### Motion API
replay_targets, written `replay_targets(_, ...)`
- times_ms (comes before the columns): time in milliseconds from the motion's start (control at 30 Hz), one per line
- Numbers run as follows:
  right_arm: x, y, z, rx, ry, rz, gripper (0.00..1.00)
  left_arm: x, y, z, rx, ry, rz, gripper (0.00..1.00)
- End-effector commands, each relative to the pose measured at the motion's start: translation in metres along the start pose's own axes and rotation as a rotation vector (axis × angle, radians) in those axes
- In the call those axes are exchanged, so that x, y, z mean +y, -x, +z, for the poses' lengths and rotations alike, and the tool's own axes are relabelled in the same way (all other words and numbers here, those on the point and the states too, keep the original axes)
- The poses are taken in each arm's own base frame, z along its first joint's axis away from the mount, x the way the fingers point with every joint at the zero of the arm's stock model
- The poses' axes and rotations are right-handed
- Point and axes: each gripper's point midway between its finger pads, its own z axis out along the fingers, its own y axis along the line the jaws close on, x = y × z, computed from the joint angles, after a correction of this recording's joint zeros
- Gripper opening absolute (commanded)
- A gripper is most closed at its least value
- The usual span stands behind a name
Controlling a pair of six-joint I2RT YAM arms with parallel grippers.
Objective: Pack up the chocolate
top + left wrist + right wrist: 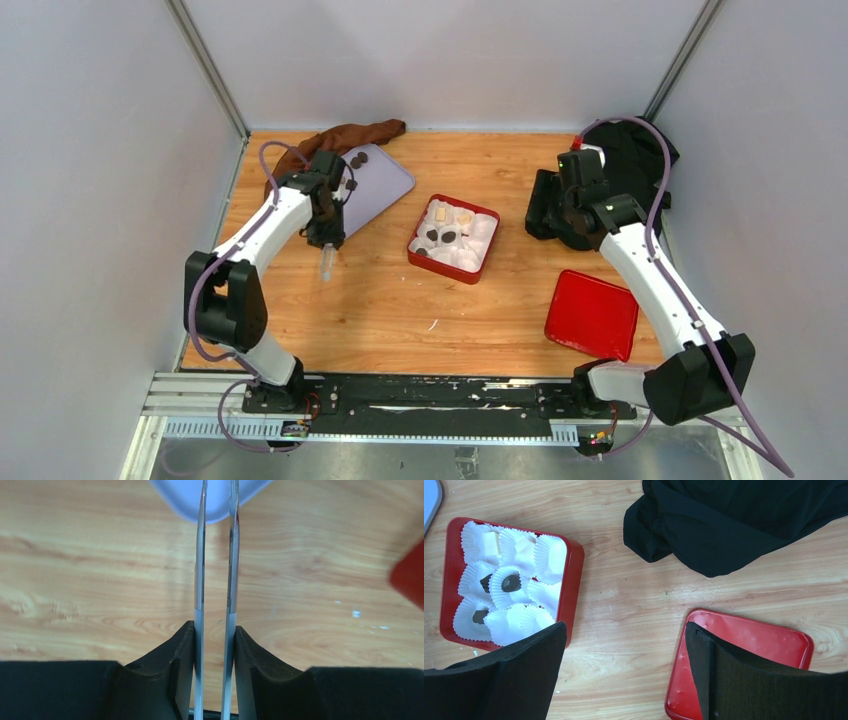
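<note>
Dark chocolate pieces (358,158) lie on a lavender tray (385,180) at the back left. A red box (485,262) lined with white paper cups holds dark pieces (449,236) and cream pieces (441,212); they also show in the right wrist view, dark (511,583) and cream (491,542). My left gripper (326,238) is shut on metal tweezers (200,555) beside the tray's near corner (215,505); nothing sits between the tweezer tips. My right gripper (624,635) is open and empty, above the wood between the box (574,575) and a red lid (754,635).
The red lid (592,313) lies at the front right. A black cloth (640,150) is bunched at the back right, also in the right wrist view (734,520). A brown cloth (350,135) lies behind the lavender tray. Walls close in on three sides.
</note>
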Motion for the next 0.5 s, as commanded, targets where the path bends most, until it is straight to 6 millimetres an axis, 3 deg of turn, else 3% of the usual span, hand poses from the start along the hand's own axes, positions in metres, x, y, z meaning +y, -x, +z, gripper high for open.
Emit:
replay_targets(0,0.003,0.007,0.0,0.0,0.015,-0.016,0.92,0.026,-0.006,0.011,-0.001,0.084,-0.095,0.36)
replay_targets(200,0.003,0.007,-0.001,-0.003,0.019,-0.016,0.92,0.03,0.002,0.034,0.01,0.131,-0.108,0.42)
replay_targets(467,-0.004,0.004,-0.007,-0.016,-0.002,-0.009,0.92,0.029,0.021,0.051,0.016,0.14,-0.115,0.43)
